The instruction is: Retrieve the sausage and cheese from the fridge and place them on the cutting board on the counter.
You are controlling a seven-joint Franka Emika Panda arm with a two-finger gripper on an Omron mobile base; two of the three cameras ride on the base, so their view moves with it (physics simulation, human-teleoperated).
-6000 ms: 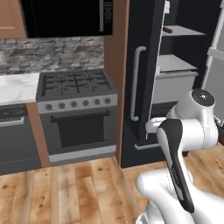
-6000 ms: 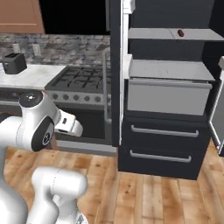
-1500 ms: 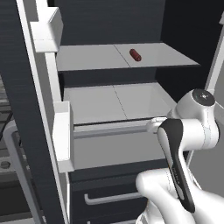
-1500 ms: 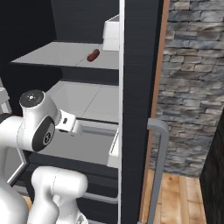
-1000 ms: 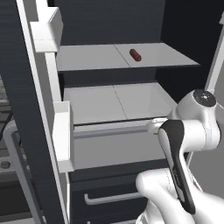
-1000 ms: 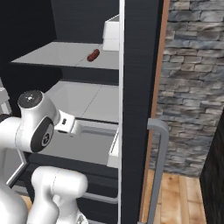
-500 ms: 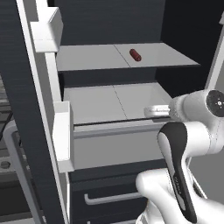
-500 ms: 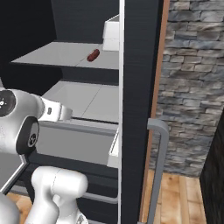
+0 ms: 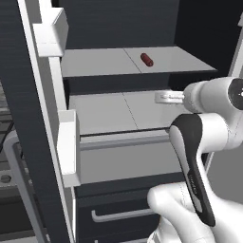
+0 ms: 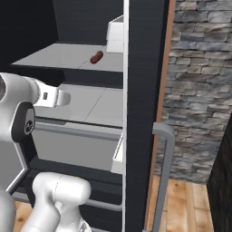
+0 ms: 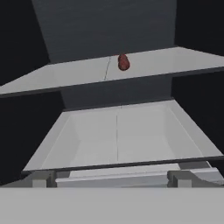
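Inside the open fridge (image 9: 28, 118), the upper light grey shelf (image 9: 95, 64) carries a single dark red sausage (image 9: 146, 59), lying on its side near the middle seam and toward the back. Below it a second grey shelf (image 9: 109, 111) stretches wide and flat. Under that shelf sits a grey drawer front (image 9: 123, 159), with dark drawers lower down.

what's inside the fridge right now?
The sausage lies alone on the upper grey shelf of the fridge. Below it sits a bare lower shelf. No cheese is visible; the closed drawers hide their contents.
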